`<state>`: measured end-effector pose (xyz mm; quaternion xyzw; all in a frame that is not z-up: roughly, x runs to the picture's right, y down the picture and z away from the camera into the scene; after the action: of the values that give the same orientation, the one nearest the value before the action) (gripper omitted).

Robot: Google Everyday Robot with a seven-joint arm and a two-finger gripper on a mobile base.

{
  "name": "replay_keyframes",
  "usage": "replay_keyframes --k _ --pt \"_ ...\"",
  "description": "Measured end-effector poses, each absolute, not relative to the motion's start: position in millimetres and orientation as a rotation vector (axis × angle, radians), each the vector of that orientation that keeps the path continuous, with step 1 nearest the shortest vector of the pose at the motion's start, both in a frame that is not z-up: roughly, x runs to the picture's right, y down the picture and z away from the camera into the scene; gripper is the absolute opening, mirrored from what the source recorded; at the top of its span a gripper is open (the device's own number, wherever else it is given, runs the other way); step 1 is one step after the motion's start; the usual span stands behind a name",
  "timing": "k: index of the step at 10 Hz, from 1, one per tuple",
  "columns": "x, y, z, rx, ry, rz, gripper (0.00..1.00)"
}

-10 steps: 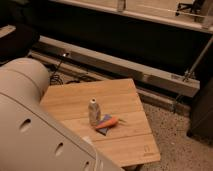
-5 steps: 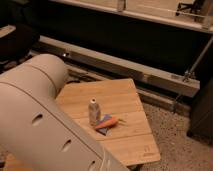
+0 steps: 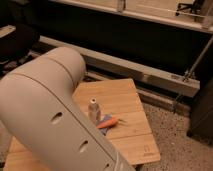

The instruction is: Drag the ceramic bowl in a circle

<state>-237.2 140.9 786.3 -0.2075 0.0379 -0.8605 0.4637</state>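
The orange-red ceramic bowl does not show in the camera view; it is hidden or out of frame. My gripper is not in view either. A big white arm link (image 3: 47, 120) fills the left and lower part of the picture and covers much of the wooden table (image 3: 127, 100). On the visible part of the table stand a small pale bottle (image 3: 93, 109) and, right beside it, a thin orange item (image 3: 109, 123) lying on something blue (image 3: 103, 120).
A long grey metal rail (image 3: 135, 70) runs behind the table. Dark furniture (image 3: 202, 112) stands at the right. Speckled floor (image 3: 180, 145) lies past the table's right edge. A dark chair (image 3: 17, 40) is at the far left.
The white arm link has swung further right and up, covering more of the table's left side. The bottle and the orange item have not moved.
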Motion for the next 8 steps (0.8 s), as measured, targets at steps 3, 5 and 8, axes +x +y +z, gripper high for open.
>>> replay_keyframes --k 3,5,8 --pt "-205 172 755 -0.522 0.110 -2.254 0.00" --pt "-201 206 735 -0.520 0.066 -2.342 0.00" --pt "-236 262 690 -0.415 -0.082 -2.489 0.00"
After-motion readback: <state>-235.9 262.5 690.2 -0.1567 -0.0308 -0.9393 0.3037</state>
